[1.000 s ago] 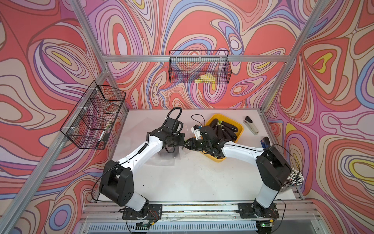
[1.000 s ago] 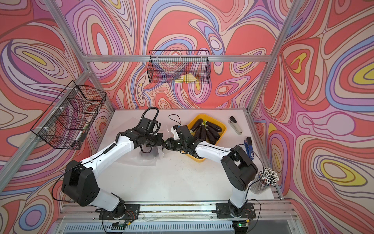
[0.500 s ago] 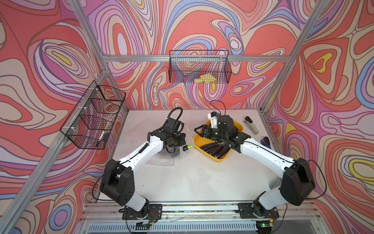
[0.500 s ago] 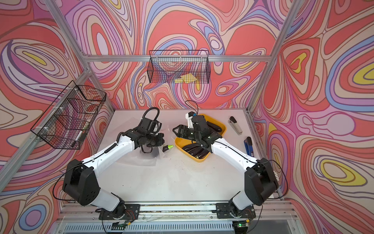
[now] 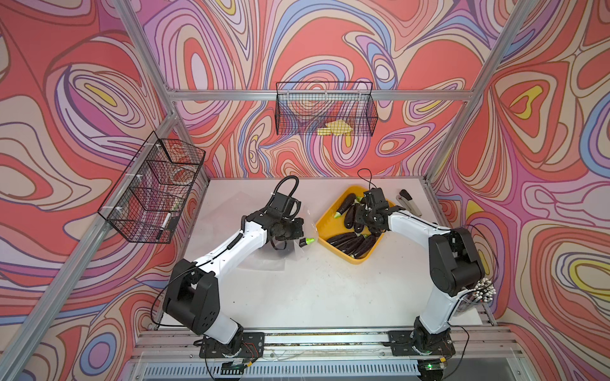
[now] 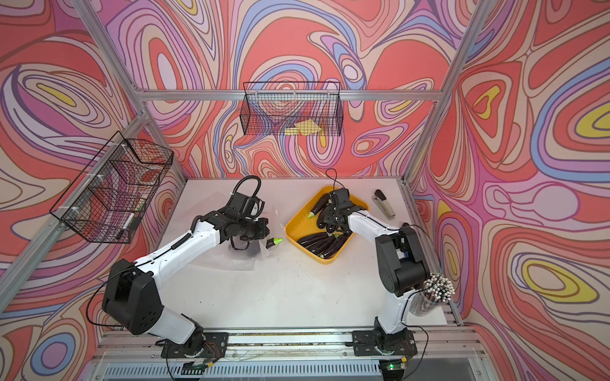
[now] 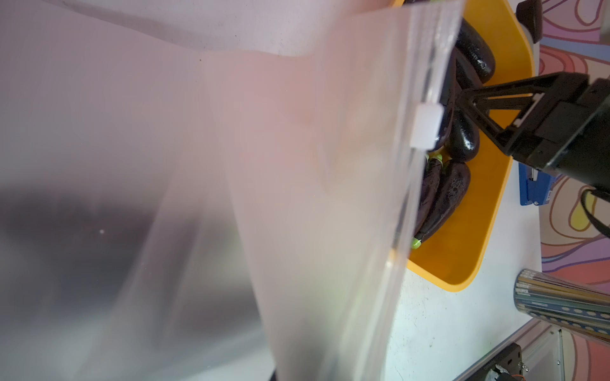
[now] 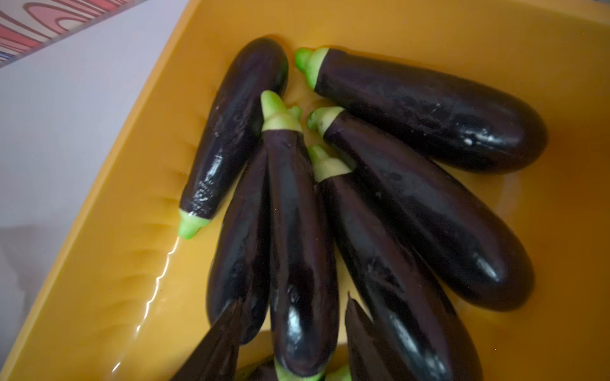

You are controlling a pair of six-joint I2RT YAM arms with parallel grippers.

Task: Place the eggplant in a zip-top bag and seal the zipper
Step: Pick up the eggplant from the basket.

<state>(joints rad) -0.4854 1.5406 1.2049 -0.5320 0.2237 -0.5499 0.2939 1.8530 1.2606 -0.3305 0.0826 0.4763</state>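
My left gripper (image 5: 298, 231) is shut on the raised lip of the clear zip-top bag (image 5: 264, 260), which lies flat on the white table. The bag fills the left wrist view and hides the fingers; its white slider (image 7: 427, 125) sits on the zipper. One eggplant (image 5: 307, 241) lies at the bag's mouth with its green stem poking out. Several more dark eggplants lie in the yellow tray (image 5: 356, 260). My right gripper (image 8: 295, 301) is down in the tray, open, its fingers either side of an eggplant (image 8: 297, 231).
A stapler (image 5: 409, 201) lies behind the tray at the back right. A cup of pencils (image 5: 482, 293) stands by the right arm's elbow. Wire baskets hang on the back wall (image 5: 325, 109) and the left wall (image 5: 152, 188).
The right gripper has left the bag's mouth, swung back over the tray and dropped among the eggplants. An eggplant now lies at the mouth. The left gripper has stayed put.
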